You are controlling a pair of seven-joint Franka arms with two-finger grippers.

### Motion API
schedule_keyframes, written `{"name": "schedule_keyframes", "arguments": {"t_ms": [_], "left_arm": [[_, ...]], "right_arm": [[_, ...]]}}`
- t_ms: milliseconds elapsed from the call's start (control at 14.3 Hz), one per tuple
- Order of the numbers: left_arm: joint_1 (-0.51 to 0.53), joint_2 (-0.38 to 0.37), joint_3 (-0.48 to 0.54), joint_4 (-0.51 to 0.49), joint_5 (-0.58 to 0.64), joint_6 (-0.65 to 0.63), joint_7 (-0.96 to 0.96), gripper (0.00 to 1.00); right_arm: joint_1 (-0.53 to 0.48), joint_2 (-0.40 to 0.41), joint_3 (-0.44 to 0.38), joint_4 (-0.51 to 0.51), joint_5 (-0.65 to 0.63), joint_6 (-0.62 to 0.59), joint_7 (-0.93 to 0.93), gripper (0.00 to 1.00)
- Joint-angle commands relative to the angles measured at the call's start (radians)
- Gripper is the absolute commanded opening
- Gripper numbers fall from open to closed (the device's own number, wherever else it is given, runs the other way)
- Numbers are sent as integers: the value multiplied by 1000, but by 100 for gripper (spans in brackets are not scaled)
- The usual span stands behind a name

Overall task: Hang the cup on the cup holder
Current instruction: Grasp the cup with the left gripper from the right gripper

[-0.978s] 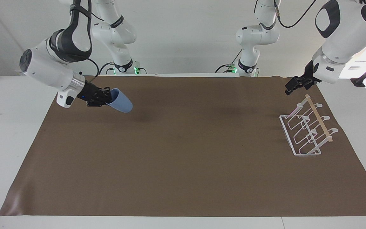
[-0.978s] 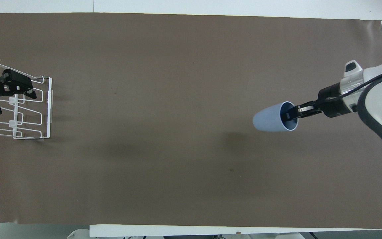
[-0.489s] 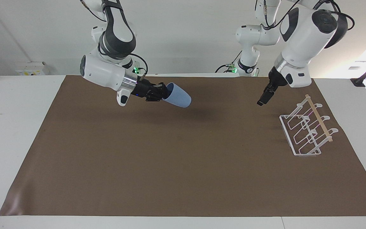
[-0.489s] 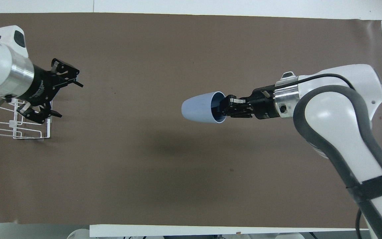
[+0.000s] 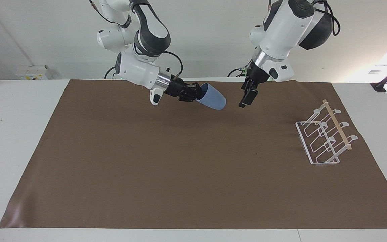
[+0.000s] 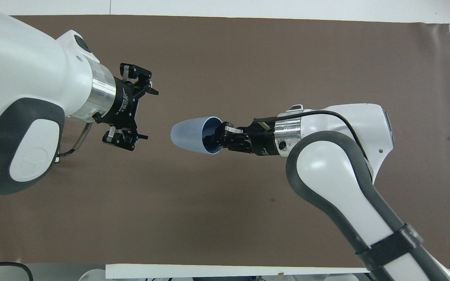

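Brown mat (image 5: 186, 174); cup (image 5: 212, 96) midair, empty.

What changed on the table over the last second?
The right end effector, shut on the cup's rim, carried it from its own end toward the table's middle. The left end effector, open, swung from over the cup holder to meet it, base first. Nothing changed hands. The holder stayed put.
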Motion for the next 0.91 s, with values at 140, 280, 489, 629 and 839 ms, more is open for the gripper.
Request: {"name": "schedule_keyframes", "arguments": {"t_ms": [140,280,489,629,839], "left_arm": [[-71,60,14,10,-42,44,-112,100],[-88,69,14,-6,-63,45,-115,100],[-97,66,14,-19,-89,18,-127,100],[-105,63,13,-23,-93,-4,-129,100],[-122,58,13,-54,-108,-17,-130,100]], "right_arm": [[45,-26,-4,-32,25,63,22,0],[45,-26,-4,-34,25,63,26,0],[45,-27,-4,-37,25,63,25,0],[45,-26,-4,-37,25,63,26,0],[45,-26,-4,-37,24,63,26,0]]}}
